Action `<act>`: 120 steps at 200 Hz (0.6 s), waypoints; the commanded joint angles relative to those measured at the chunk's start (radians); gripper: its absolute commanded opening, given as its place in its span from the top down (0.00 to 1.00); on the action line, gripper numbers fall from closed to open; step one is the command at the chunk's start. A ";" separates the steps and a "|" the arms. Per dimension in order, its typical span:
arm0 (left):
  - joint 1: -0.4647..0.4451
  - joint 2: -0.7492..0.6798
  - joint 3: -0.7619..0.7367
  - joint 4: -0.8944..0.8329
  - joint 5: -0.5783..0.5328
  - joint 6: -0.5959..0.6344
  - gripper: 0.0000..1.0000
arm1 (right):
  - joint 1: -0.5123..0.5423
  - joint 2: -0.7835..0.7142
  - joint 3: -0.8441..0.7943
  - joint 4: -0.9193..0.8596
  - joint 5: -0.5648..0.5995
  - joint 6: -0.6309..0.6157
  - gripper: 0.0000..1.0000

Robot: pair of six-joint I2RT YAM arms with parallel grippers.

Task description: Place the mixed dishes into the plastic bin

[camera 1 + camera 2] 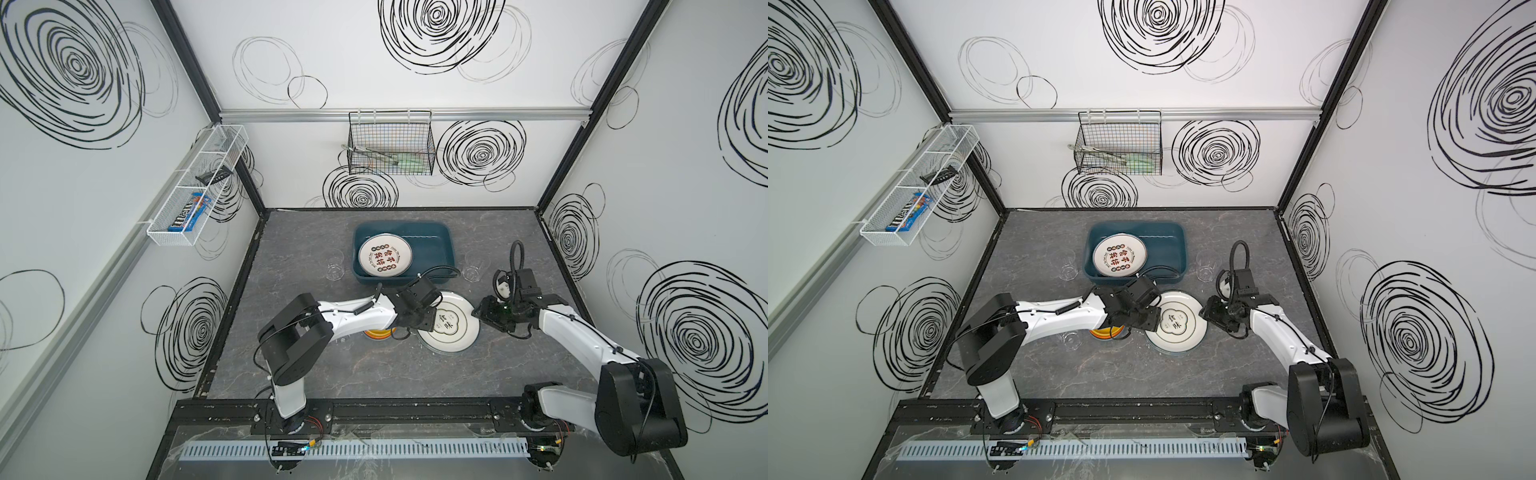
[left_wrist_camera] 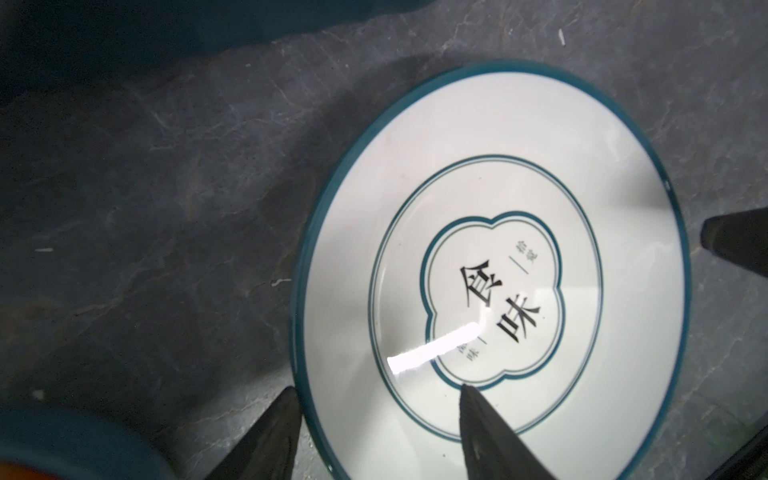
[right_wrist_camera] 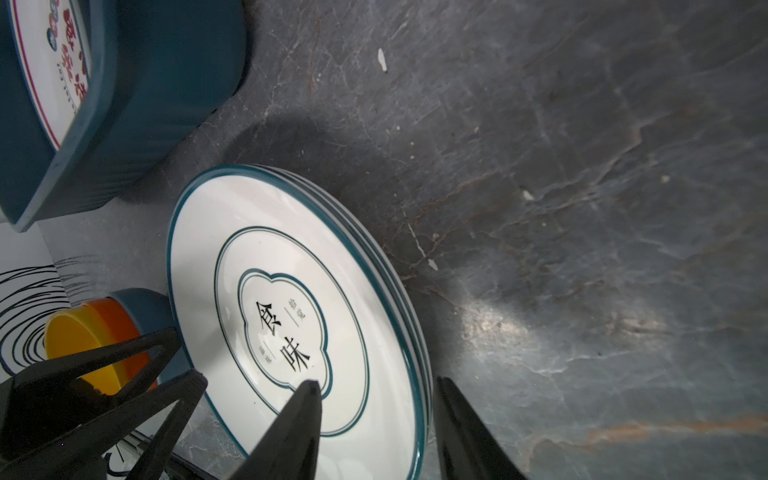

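Note:
The teal plastic bin (image 1: 432, 249) stands at the back of the table and holds a white plate with red characters (image 1: 385, 259). In front of it lies a stack of teal-rimmed plates (image 1: 451, 332) (image 2: 490, 174) (image 3: 291, 249). My left gripper (image 1: 430, 323) (image 2: 378, 401) is open and straddles the stack's left rim, one finger over the plate and one outside. On the opposite rim my right gripper (image 1: 474, 313) (image 3: 376, 388) straddles it the same way, also open. Nested yellow, orange and blue bowls (image 1: 379, 334) (image 3: 95, 332) sit under the left arm. Clear tumblers (image 1: 335, 272) (image 1: 471, 272) flank the bin.
A black wire basket (image 1: 390, 145) hangs on the back wall. On the left wall hangs a white wire tray (image 1: 195, 187). Another clear tumbler (image 1: 1071, 338) stands beneath the left arm. The grey marble tabletop (image 1: 374, 374) stretches toward the front rail.

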 commanded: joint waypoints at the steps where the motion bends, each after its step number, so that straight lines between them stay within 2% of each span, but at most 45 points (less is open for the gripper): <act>1: -0.001 0.023 0.035 0.017 0.005 0.005 0.37 | -0.004 0.015 -0.012 -0.001 0.016 0.001 0.51; 120: -0.015 0.060 0.061 0.017 0.024 0.011 0.37 | -0.002 0.021 -0.018 0.005 0.020 0.006 0.50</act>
